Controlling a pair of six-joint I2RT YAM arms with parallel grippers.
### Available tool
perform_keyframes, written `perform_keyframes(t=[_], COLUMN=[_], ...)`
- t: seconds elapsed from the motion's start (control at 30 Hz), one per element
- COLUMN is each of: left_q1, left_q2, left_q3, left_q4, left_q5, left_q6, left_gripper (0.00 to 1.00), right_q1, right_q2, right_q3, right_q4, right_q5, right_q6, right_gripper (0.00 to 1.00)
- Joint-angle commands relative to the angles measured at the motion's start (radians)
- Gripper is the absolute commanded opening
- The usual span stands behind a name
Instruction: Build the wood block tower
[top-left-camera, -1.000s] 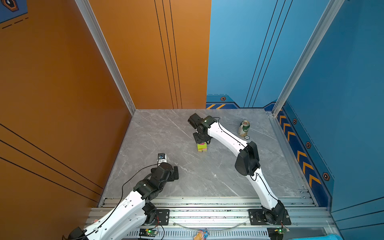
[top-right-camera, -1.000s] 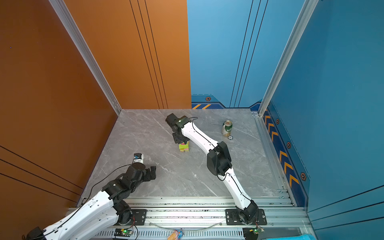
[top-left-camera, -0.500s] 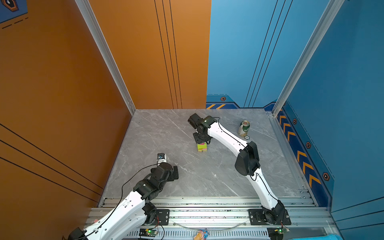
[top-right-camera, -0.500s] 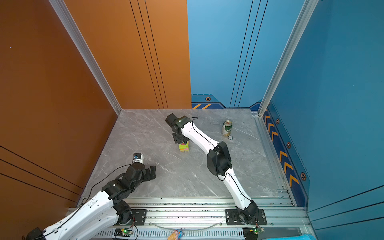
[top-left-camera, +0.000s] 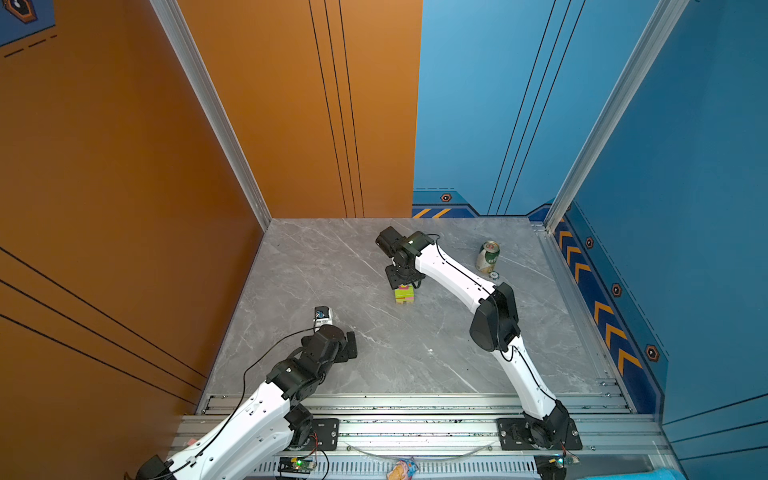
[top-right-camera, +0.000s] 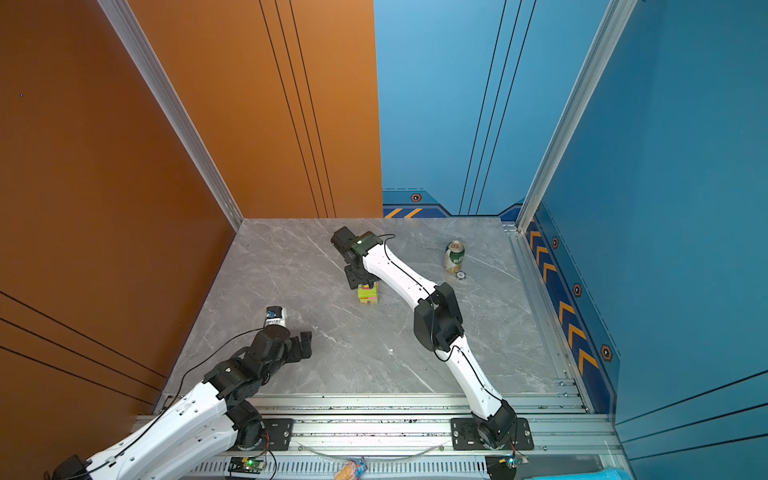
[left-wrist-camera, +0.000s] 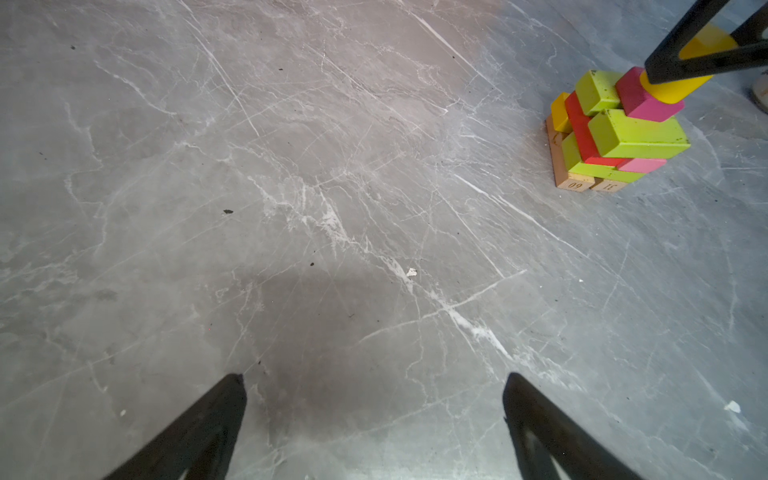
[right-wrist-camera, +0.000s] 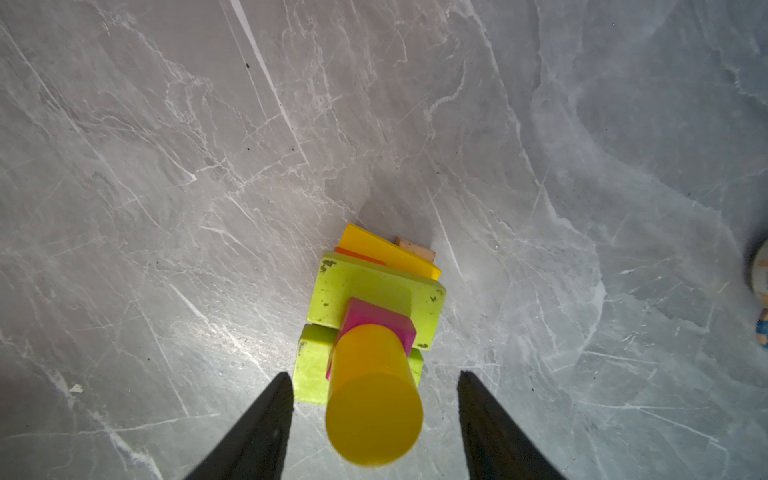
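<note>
The tower of wood blocks stands mid-table. Two tan bars lie lowest, with lime-green, red-orange, yellow and pink blocks stacked above them. A magenta cube sits on the top lime-green block, and a yellow cylinder stands upright on the cube. My right gripper hangs over the tower. It is open, with a gap between each finger and the cylinder. My left gripper is open and holds nothing, low over bare table at the front left.
A green-white can stands at the back right, with a small round token beside it. Walls close three sides, and a metal rail runs along the front.
The right gripper's jaws have parted from the yellow cylinder, which stays standing on the tower. Both arms are where they were.
</note>
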Motion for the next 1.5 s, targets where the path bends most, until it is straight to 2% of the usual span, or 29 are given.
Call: perform_keyframes(t=[0.0, 0.23, 0.37, 0.5, 0.7, 0.73, 0.9, 1.07, 1.27, 1.37, 1.47], left_q1=[0.013, 0.023, 0.024, 0.023, -0.032, -0.048, -0.155, -0.23, -0.229, -0.207, -0.136], left_q2=[-0.015, -0.046, -0.08, -0.12, -0.156, -0.157, -0.14, -0.083, 0.017, 0.059, 0.094], left_q3=[-0.017, -0.024, -0.032, -0.035, 0.013, 0.025, 0.125, 0.244, 0.362, 0.354, 0.293], left_q4=[-0.006, -0.012, -0.022, -0.038, -0.07, -0.071, -0.121, -0.155, -0.19, -0.146, -0.025], left_q5=[0.006, -0.007, -0.011, -0.01, -0.063, -0.075, -0.19, -0.291, -0.4, -0.461, -0.521], left_q6=[-0.008, -0.014, -0.016, -0.003, 0.017, 0.023, 0.046, 0.103, 0.19, 0.254, 0.297], left_gripper=[0.98, 0.98, 0.98, 0.98, 0.98, 0.98, 0.98, 0.98, 0.98, 0.98, 0.98], right_q1=[0.008, 0.01, 0.009, 0.003, -0.041, -0.086, -0.173, -0.259, -0.286, -0.299, -0.32], right_q2=[-0.003, -0.104, -0.209, -0.381, -0.701, -0.748, -1.016, -1.206, -1.332, -1.368, -1.384], right_q3=[0.03, 0.029, 0.005, -0.098, -0.476, -0.537, -0.902, -1.176, -1.388, -1.483, -1.543], right_q4=[-0.023, -0.012, -0.016, -0.012, 0.102, 0.12, 0.231, 0.288, 0.325, 0.397, 0.47], right_q5=[0.004, 0.037, 0.083, 0.145, 0.17, 0.164, 0.121, 0.123, 0.276, 0.325, 0.343], right_q6=[-0.002, -0.008, -0.015, -0.036, -0.062, -0.056, -0.016, 0.027, 0.079, 0.082, 0.085], right_gripper=[0.71, 1.0, 1.0, 1.0, 1.0, 1.0, 1.0, 1.0, 1.0, 1.0, 1.0])
